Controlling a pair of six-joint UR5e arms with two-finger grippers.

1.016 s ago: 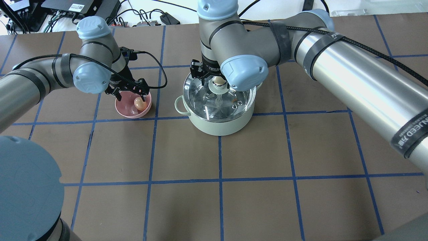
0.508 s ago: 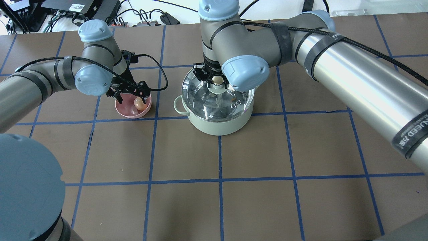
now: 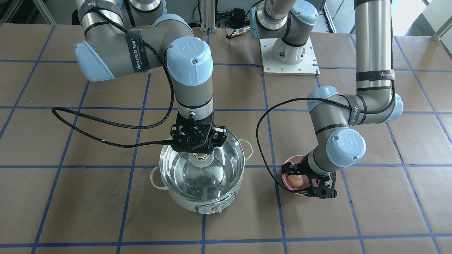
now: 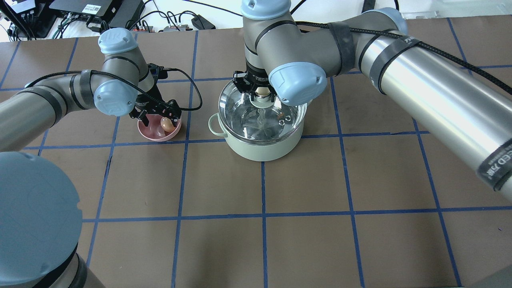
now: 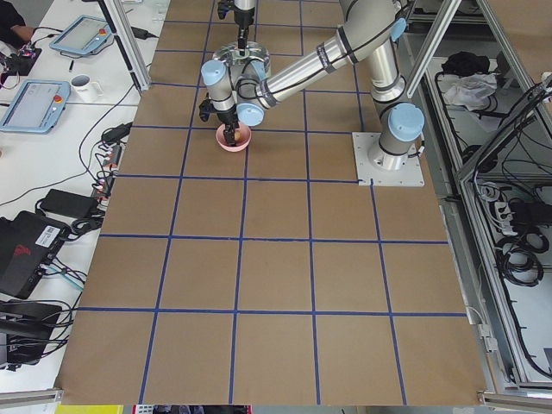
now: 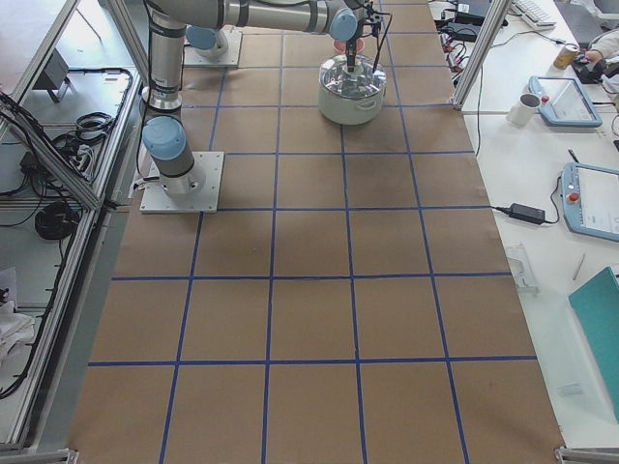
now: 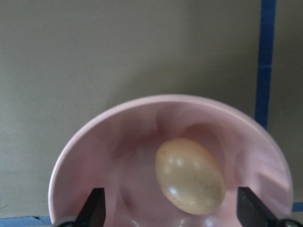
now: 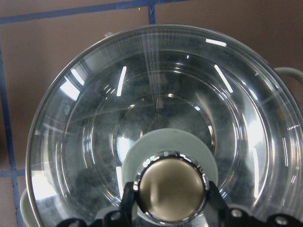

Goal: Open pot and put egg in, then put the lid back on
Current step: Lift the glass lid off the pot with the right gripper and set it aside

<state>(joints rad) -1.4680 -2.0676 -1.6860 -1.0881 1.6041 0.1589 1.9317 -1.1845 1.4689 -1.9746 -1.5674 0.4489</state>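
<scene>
The mint-green pot (image 4: 260,150) stands mid-table, its knob facing away from me (image 3: 212,209). The glass lid (image 4: 240,116) sits over it. My right gripper (image 4: 261,93) is shut on the lid's beige knob (image 8: 170,189). The tan egg (image 4: 167,125) lies in a pink bowl (image 4: 150,135) left of the pot. My left gripper (image 4: 158,118) is open and low in the bowl. In the left wrist view its fingers (image 7: 94,208) straddle the egg (image 7: 189,175) without touching it.
The left wrist's black cable (image 4: 194,92) loops between bowl and pot. The right wrist's cable (image 3: 88,130) trails over the table. Electronics and cords (image 4: 100,12) lie beyond the far edge. An arm base plate (image 3: 287,56) is bolted near me.
My left gripper has sunk lower into the bowl around the egg. My right gripper has closed on the knob but not yet lifted the lid.
</scene>
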